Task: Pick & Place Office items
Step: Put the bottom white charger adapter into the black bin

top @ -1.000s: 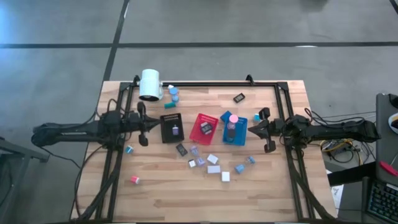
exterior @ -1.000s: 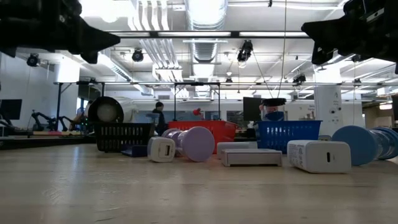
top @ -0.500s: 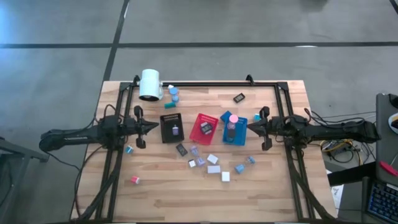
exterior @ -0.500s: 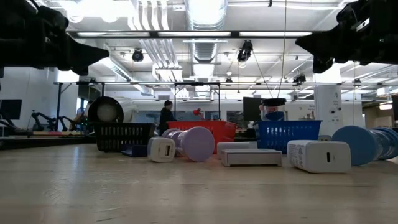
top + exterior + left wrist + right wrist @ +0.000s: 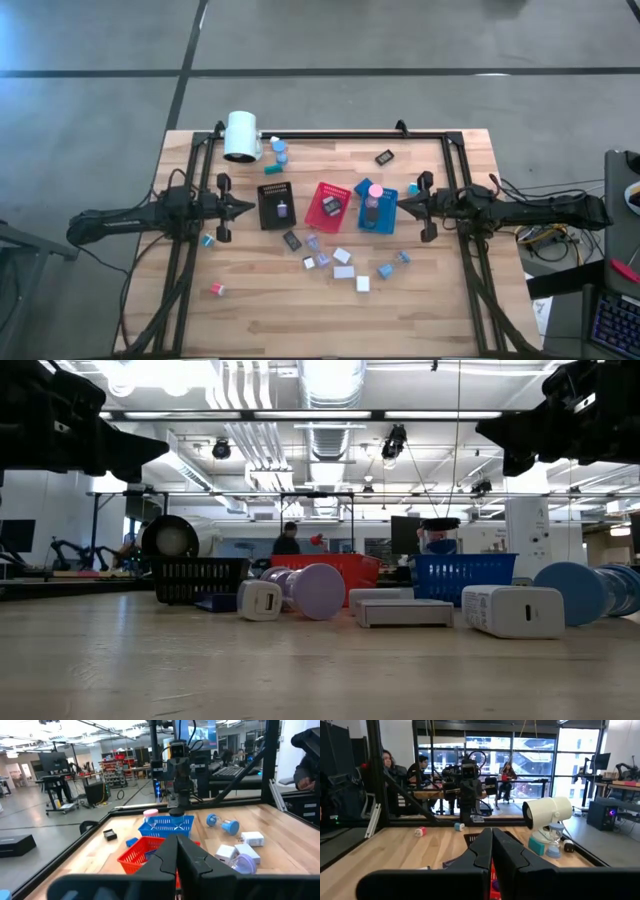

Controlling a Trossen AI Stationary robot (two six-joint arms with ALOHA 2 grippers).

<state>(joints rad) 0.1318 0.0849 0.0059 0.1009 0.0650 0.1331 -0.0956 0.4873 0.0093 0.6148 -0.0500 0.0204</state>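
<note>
The office items lie loose on the wooden table: white, grey and lavender blocks [image 5: 342, 262] near the middle, blue caps [image 5: 279, 150] and a black bit [image 5: 384, 157] at the far side, and a pink bit [image 5: 216, 289] at the near left. A pink cap [image 5: 375, 190] sits in the blue tray [image 5: 377, 212]. My left gripper [image 5: 250, 207] hovers shut, pointing level at the black tray [image 5: 272, 205] from the left. From the right, my right gripper [image 5: 401, 203] hovers shut beside the blue tray. Both grippers hold nothing.
A red tray [image 5: 328, 205] stands between the black and blue ones. A big white cylinder [image 5: 241, 136] lies at the far left corner. A black frame [image 5: 340, 134] runs along the table's far and side edges. The near half of the table holds few things.
My left gripper has sunk a little and drawn back toward the table's left edge, staying shut. My right gripper has tipped its fingertips slightly lower without shifting place. The items and trays have not moved.
</note>
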